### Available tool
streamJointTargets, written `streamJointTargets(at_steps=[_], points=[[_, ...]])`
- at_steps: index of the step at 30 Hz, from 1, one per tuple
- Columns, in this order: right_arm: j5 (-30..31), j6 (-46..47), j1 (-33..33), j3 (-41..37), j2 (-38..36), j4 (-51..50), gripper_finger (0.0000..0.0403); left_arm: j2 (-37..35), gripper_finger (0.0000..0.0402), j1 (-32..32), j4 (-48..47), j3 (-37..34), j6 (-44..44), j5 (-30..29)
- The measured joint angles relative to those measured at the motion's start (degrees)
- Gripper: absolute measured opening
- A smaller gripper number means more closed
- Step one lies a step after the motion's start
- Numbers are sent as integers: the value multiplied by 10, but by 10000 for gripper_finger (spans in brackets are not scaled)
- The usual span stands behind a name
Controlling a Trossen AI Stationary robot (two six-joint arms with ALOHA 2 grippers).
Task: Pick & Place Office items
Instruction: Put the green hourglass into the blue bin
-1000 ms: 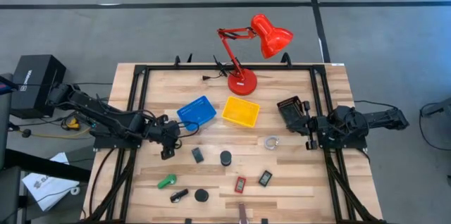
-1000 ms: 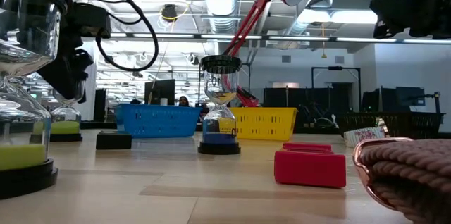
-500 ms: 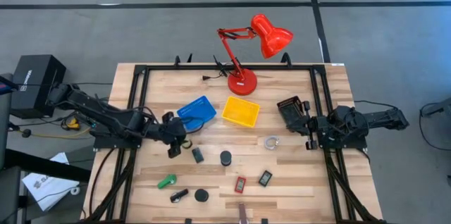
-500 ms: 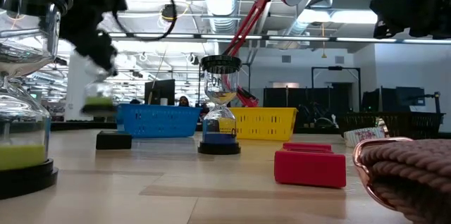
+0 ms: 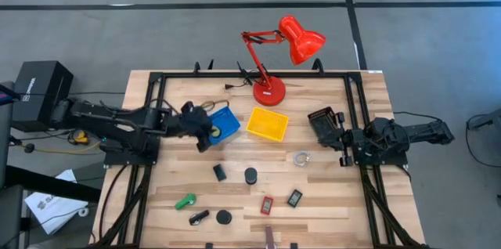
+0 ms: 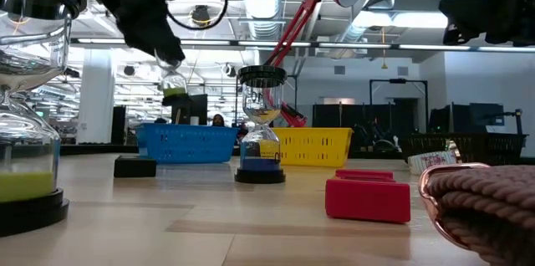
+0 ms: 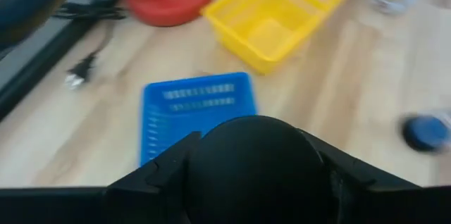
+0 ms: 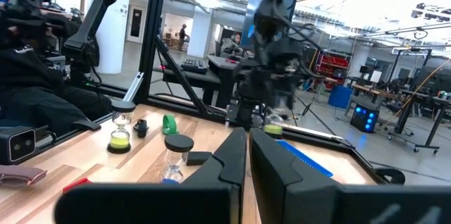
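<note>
One small hourglass (image 6: 173, 90) with green sand is hanging clamped in the left gripper (image 5: 203, 133) over the blue tray (image 5: 225, 124); right gripper (image 5: 342, 141), fingers pressed together, is held above the wooden table (image 5: 329, 202); workshop behind.

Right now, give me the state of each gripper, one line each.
Left gripper: shut on a small hourglass, held above the blue tray.
Right gripper: shut, empty, waiting at the table's right edge.
</note>
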Motion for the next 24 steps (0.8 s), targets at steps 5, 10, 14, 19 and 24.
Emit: streamJointTargets(at_steps=[5,10,14,19,24], points=[[0,0,0,0,0,0,12,0,195,46,-1,0,-1,0],[0,0,0,0,0,0,12,12,207,49,-5,-1,-1,3],[0,1,0,0,0,2,12,29,194,45,1,-9,-4,4],[0,1,0,0,0,5,12,50,199,45,6,-50,-35,3],[0,1,0,0,0,5,12,52,211,45,67,-97,-38,1]])
